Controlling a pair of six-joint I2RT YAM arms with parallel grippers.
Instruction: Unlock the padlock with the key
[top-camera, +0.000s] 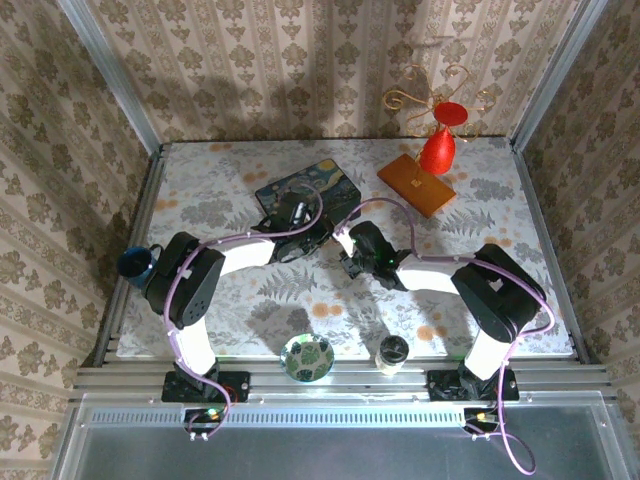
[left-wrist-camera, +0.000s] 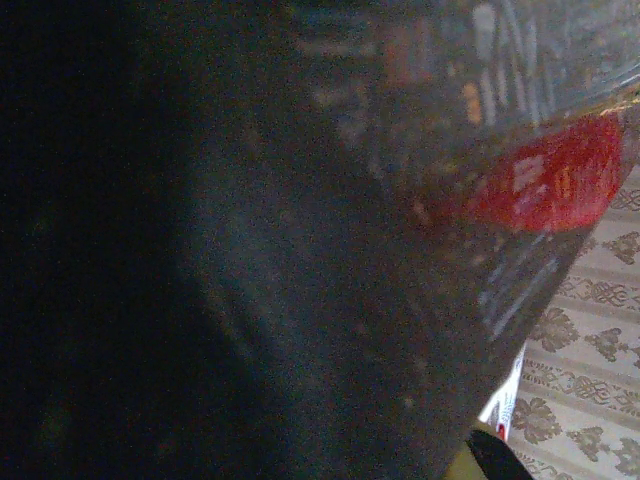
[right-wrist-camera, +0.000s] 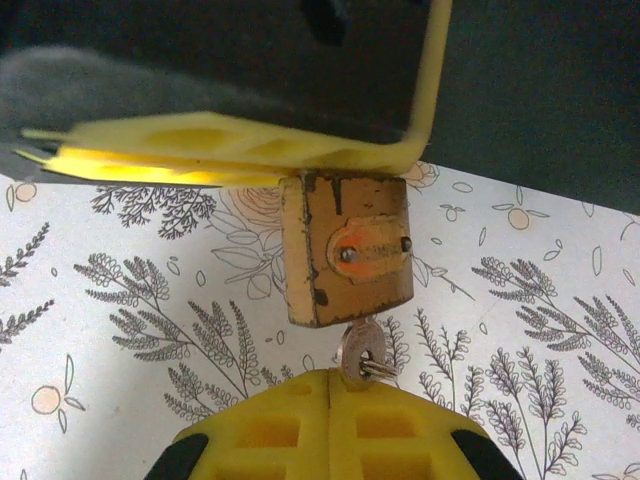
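Step in hand: the key is in the lock, and the turn comes next. In the right wrist view the padlock hangs above the table, body upright, keyhole end down toward me. My left gripper has its yellow pads pressed flat together right on top of the padlock. The shackle is hidden between them, so I judge it pinches the padlock by the shackle. The key sticks out of the padlock's underside. I see just its head and a small ring; the blade looks seated inside. My right gripper is closed, fingertips together, nipping the lower edge of the key's head. The bite looks shallow, just the rim.

Next move, my guess: roll the right wrist about the key's axis while the left holds firm, then draw the body off the shackle. That needs the key kept in line with the keyhole. The thin bite may slip, or the ring may foul the pads. I can't tell which way it turns.

Around, top view: both arms meet mid-table by the box. The red figure stands at the back right, the cup at the left edge, and the dish and jar at the near edge. All are well apart from the padlock, and nothing blocks the twist. The left wrist view is dark and blurred, no use.
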